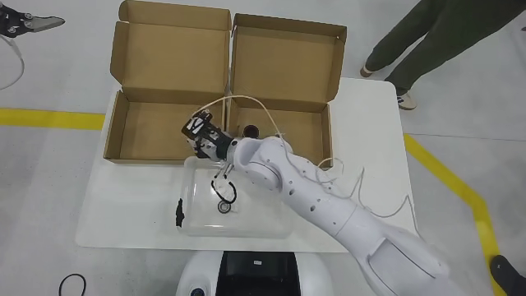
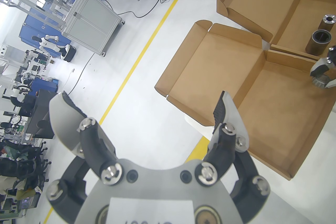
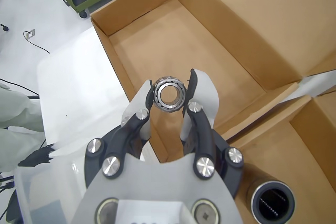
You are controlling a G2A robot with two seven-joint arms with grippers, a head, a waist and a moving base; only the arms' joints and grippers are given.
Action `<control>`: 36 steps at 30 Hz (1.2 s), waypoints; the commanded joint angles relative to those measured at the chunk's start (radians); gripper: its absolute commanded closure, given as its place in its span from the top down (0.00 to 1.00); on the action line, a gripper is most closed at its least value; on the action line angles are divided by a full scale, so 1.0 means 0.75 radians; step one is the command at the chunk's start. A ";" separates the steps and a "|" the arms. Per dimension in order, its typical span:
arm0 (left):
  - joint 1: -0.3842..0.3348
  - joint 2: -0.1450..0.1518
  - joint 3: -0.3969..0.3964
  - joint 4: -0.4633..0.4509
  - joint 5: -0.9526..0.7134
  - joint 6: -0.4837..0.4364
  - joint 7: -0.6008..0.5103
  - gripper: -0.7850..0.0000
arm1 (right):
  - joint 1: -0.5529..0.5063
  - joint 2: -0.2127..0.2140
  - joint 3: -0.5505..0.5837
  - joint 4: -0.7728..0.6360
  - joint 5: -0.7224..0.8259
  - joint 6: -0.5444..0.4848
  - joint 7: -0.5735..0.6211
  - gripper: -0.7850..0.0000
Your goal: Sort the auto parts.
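Note:
My right gripper (image 3: 170,87) is shut on a steel roller bearing (image 3: 170,107), its bore facing the wrist camera. It hangs over the near right corner of the left cardboard box (image 3: 183,46). From above, the right gripper (image 1: 200,127) sits at that box's (image 1: 148,131) right end, beside the wall shared with the right box (image 1: 304,127). Two dark metal sleeves (image 2: 320,42) stand in the right box. Far off the table's back left corner, my left gripper (image 2: 143,107) is open above the floor and holds nothing.
A clear plastic tray (image 1: 197,214) lies at the table's front with one ring-shaped part (image 1: 223,191) in it. A small black part (image 1: 178,211) lies at its left edge. White cables (image 1: 362,189) trail along my right arm. Both box lids stand open at the back.

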 commanded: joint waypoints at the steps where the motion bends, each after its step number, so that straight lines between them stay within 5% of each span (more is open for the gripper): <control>1: 0.000 0.000 0.000 0.000 0.000 0.000 0.000 1.00 | 0.018 -0.018 -0.013 0.038 -0.001 0.019 0.015 0.00; 11: 0.000 0.000 0.000 0.000 0.000 0.000 0.000 1.00 | 0.092 -0.109 -0.060 0.214 0.007 0.093 0.076 0.01; 19: 0.000 0.000 0.000 0.000 0.000 0.000 0.000 1.00 | 0.126 -0.168 -0.071 0.327 0.020 0.086 0.062 0.38; 22: 0.000 0.000 0.000 0.000 0.000 0.000 0.000 1.00 | 0.133 -0.180 -0.061 0.342 0.024 0.071 0.034 0.38; 29: 0.000 0.000 0.000 0.000 0.000 0.000 0.000 1.00 | 0.119 -0.173 -0.008 0.287 0.010 -0.024 -0.066 0.38; 36: 0.000 0.000 0.000 0.000 0.000 0.000 0.000 1.00 | 0.021 -0.109 0.071 0.063 -0.064 -0.207 -0.110 0.42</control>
